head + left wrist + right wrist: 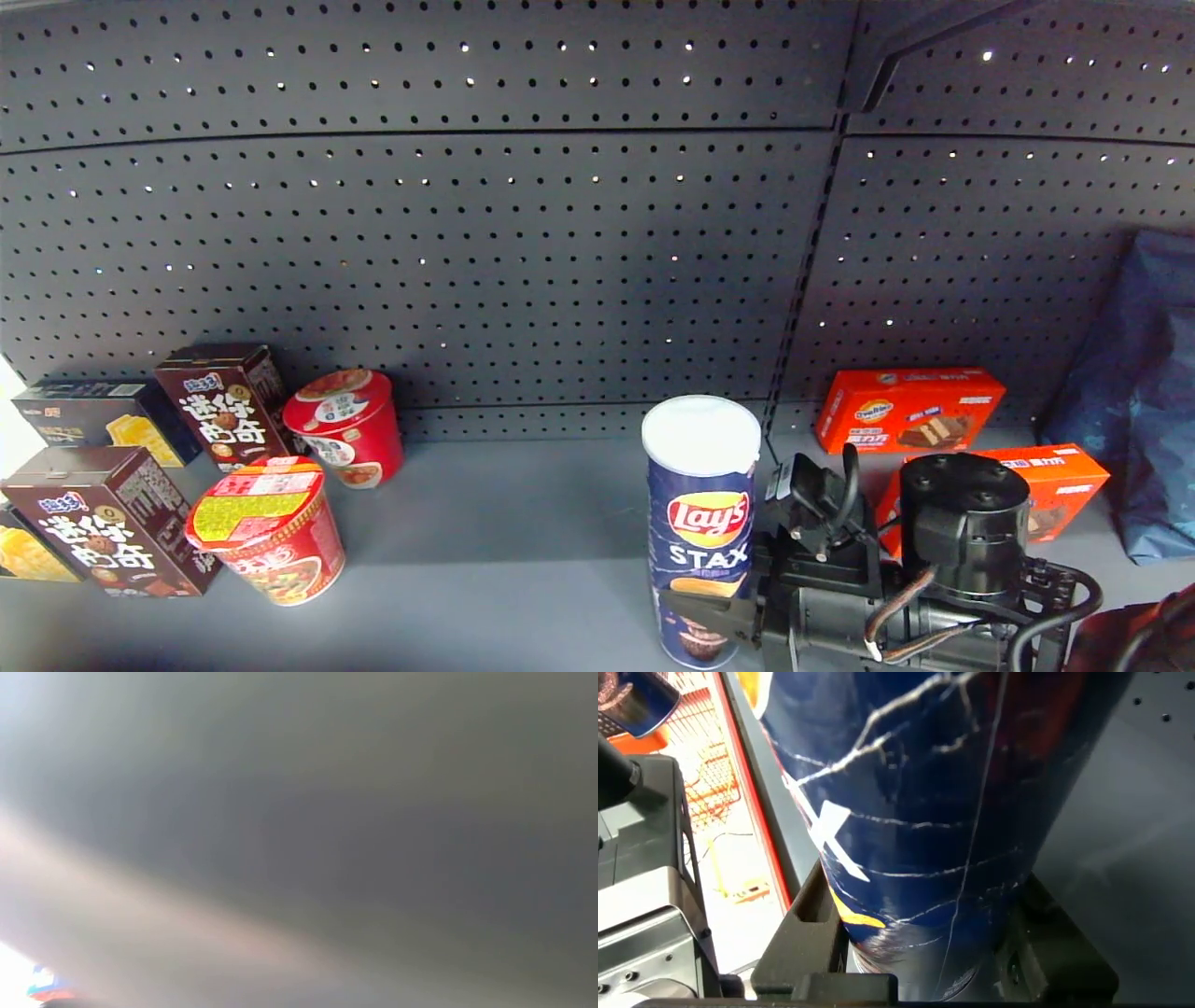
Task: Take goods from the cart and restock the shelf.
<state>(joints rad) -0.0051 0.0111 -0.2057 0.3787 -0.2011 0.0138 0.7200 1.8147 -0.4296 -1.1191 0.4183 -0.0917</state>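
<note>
While the right gripper (698, 616) stands clamped low on the chip can (700, 523), one dark finger (702, 611) crossing the front of the can's lower part, the can is upright with its white lid on top, over the front part of the grey shelf board (523, 551). Whether its base rests on the board I cannot tell. From the right wrist view the same gripper (924, 963) has a jaw pressed to each side of the blue can (924, 812), and orange wire mesh (701, 784) shows off to one side of the can. Well to the can's left stand two red noodle cups, one nearer the front (271, 532) and one farther back (347, 425). Beyond them, still farther left of the can, are two brown boxes (224, 406) (103, 518) and a dark box with a yellow picture (98, 420). To the can's right and farther back lie two orange boxes, one against the pegboard panel (513, 261) at (910, 409), the other (1064, 481) closer and partly hidden by the arm. Farther right of the can than both sits a blue bag (1153, 401).
</note>
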